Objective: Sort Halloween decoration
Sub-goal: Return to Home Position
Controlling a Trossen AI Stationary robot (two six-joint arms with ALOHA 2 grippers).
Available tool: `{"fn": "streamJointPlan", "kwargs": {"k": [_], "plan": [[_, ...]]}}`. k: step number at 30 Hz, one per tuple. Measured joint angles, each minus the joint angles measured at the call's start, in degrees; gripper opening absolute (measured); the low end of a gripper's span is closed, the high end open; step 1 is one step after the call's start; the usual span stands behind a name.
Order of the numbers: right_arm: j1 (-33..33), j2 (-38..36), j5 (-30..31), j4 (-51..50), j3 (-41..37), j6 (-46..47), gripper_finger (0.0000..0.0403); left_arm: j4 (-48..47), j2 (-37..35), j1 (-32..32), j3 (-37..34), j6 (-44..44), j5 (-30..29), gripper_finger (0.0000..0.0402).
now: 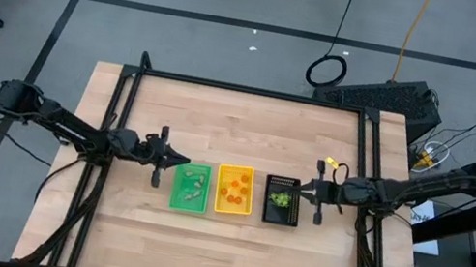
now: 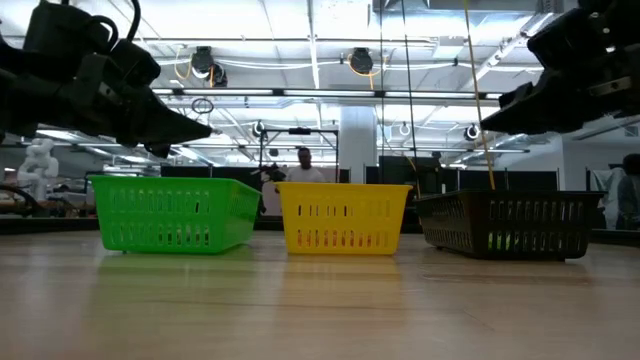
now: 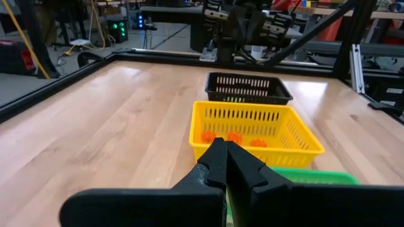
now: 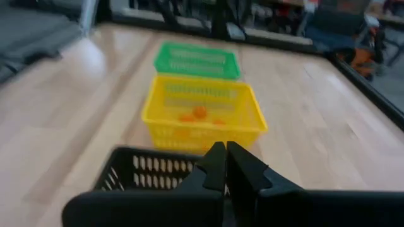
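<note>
Three trays stand in a row on the wooden table: a green tray [image 1: 190,188] with pale trinkets [image 1: 195,183], a yellow tray [image 1: 234,190] with orange trinkets [image 3: 234,137], and a black tray [image 1: 282,201] with yellow-green trinkets [image 1: 280,199]. These trinkets are the Halloween decoration. My left gripper [image 1: 182,162] hangs shut, holding nothing, above the table just left of the green tray. My right gripper [image 1: 298,189] hangs shut, holding nothing, above the right part of the black tray. Both point level toward the trays.
A black metal frame [image 1: 255,91] borders the table's far, left and right sides. Bare wood lies in front of and behind the trays. A person [image 2: 304,166] stands in the room beyond the table.
</note>
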Motion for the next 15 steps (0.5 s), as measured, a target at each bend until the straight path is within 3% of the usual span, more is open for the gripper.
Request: {"fn": "streamJointPlan", "kwargs": {"k": [4, 15], "plan": [[0.0, -1.9, -1.8, 4.2, -2.8, -0.1, 0.0000, 0.2, 0.0, 0.0, 0.0, 0.1, 0.2, 0.0002], [0.0, -5.0, -6.4, 4.2, -6.3, -1.2, 0.0000, 1.3, 0.0, 0.0, -0.1, 0.4, 3.7, 0.0002]]}}
